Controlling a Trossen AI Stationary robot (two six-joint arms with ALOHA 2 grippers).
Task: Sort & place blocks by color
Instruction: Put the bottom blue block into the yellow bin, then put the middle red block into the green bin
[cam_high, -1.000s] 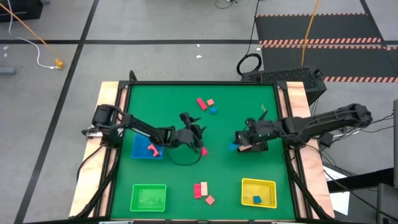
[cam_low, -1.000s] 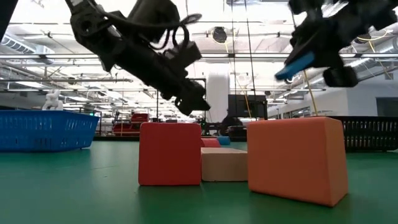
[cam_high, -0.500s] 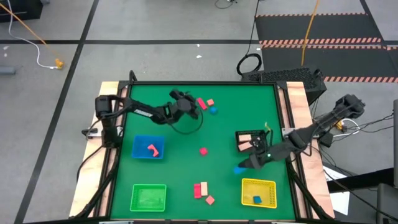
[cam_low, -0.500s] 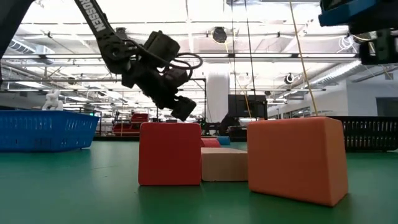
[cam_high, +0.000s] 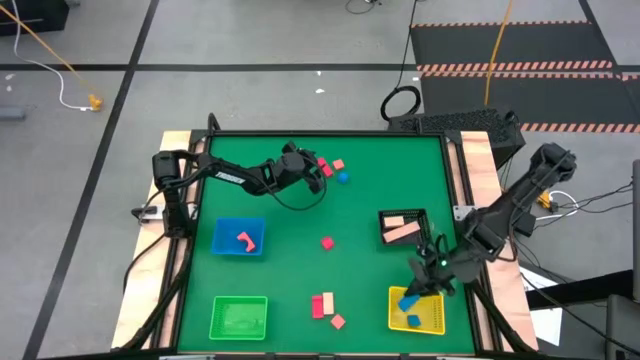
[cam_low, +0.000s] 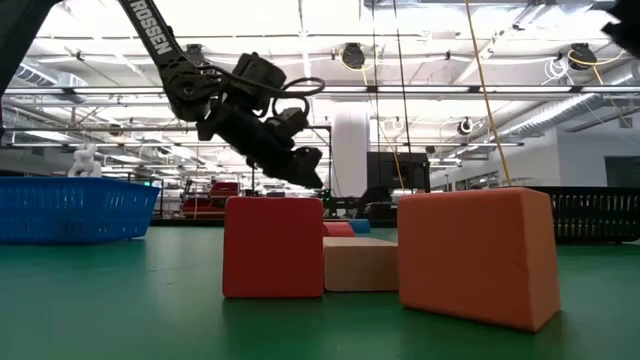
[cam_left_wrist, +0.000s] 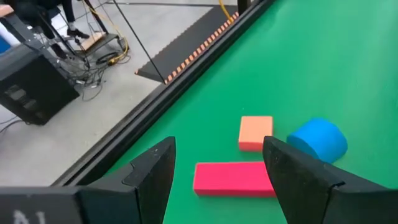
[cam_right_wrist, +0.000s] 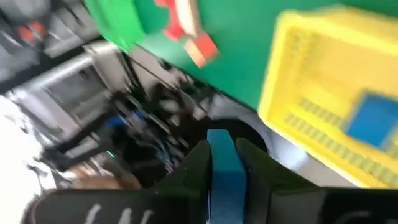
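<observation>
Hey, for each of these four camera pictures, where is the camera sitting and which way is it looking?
High view: above the green table, looking straight down; both arms show, the right claw over the yellow mesh tray.
Low view: at tabletop height, looking level past a red cube block; the left arm shows.
Left wrist view: faces a long red bar block between its open fingers.
Right wrist view: its fingers clamp a blue block.
Shared: high and right wrist views both show the yellow tray.

**4 trays on a green counter**

The green counter (cam_high: 300, 270) carries a blue tray (cam_high: 226, 236), a green tray (cam_high: 238, 318), a yellow tray (cam_high: 432, 299) and a black tray (cam_high: 383, 217). A black cable coil (cam_high: 402, 101) lies on the grey floor behind.
</observation>
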